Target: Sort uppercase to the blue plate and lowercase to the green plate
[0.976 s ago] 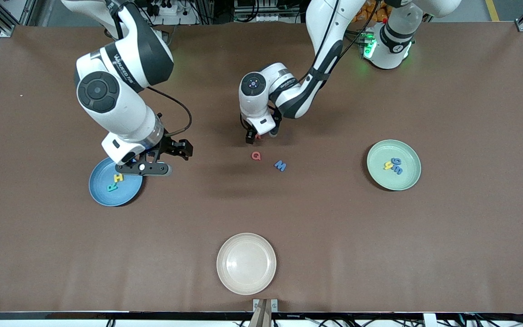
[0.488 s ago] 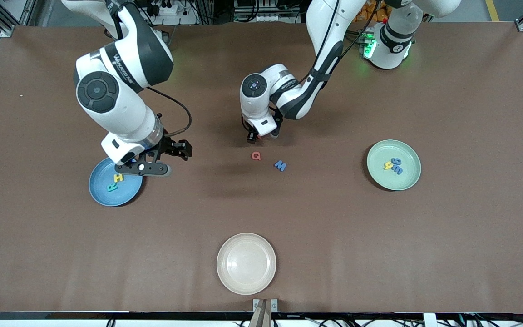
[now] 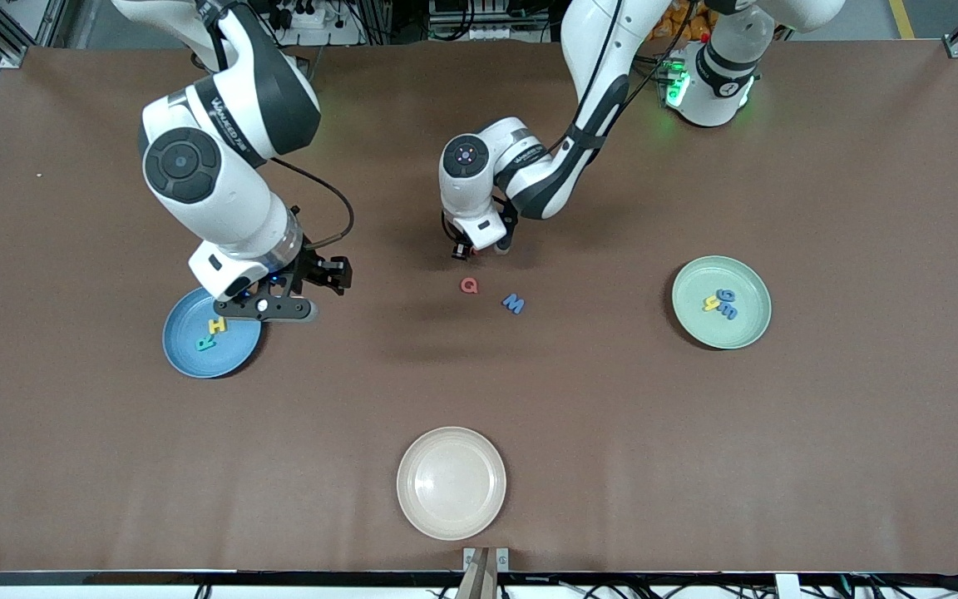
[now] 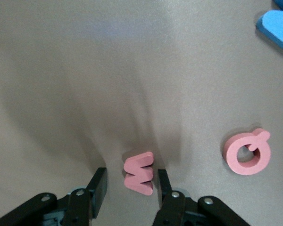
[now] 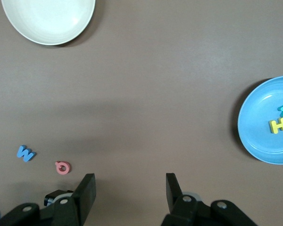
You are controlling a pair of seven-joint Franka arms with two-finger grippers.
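Item: left pincer (image 4: pixel 129 186), mine, down at the tabletop (image 3: pixel 612 416) near its middle. Fingers narrower than a second ago, bracketing the small red w (image 4: pixel 139 173); neither finger (image 4: pixel 163 181) touches the letter yet. The w lies flat, not lifted.

Item: right pincer (image 5: pixel 129 190), mine, in the air over the edge of the blue plate (image 3: pixel 188 353). Jaws apart, nothing between them; gap somewhat smaller than a second ago, arm shifted slightly.

Item: blue plate, toward the right arm's end. Holds yellow H (image 3: pixel 218 325) and teal R (image 3: pixel 205 341), unmoved.

Item: green plate (image 3: pixel 749 329), toward the left arm's end. Holds blue g (image 3: pixel 726 296), yellow s (image 3: pixel 710 303), blue m (image 3: pixel 729 312), unmoved.

Item: red Q (image 3: pixel 468 285) and blue W/M (image 3: pixel 513 304), loose on the tabletop, nearer the front camera than the w. Unmoved.

Item: cream plate (image 3: pixel 479 516), nearest the front camera.
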